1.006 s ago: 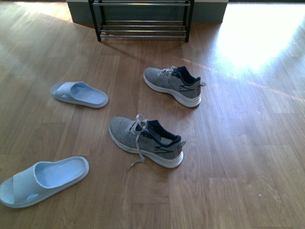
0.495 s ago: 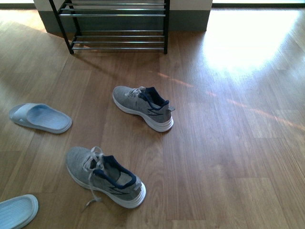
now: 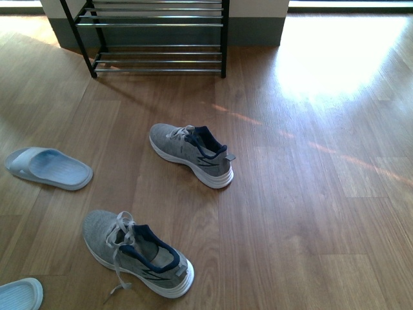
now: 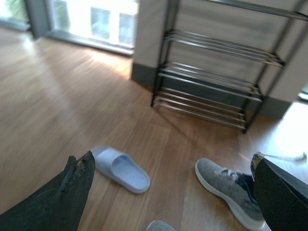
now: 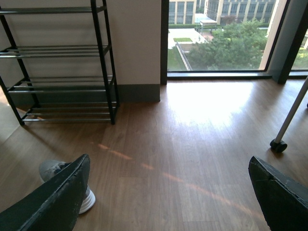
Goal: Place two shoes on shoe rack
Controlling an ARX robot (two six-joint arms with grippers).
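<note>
L fingers (image 4: 67, 197), R fingers (image 5: 57, 197) wide apart, empty; near shoe (image 3: 135, 255), far shoe (image 3: 190, 154) on floor (image 3: 310, 194).

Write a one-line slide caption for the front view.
Near sneaker and far sneaker lie apart on the wooden floor, short of the shoe rack, with a pale blue slide nearby.

Two grey sneakers (image 3: 191, 154) (image 3: 137, 253), two blue slides (image 3: 48, 168) (image 3: 19, 294), one shoe rack (image 3: 224, 39).
</note>
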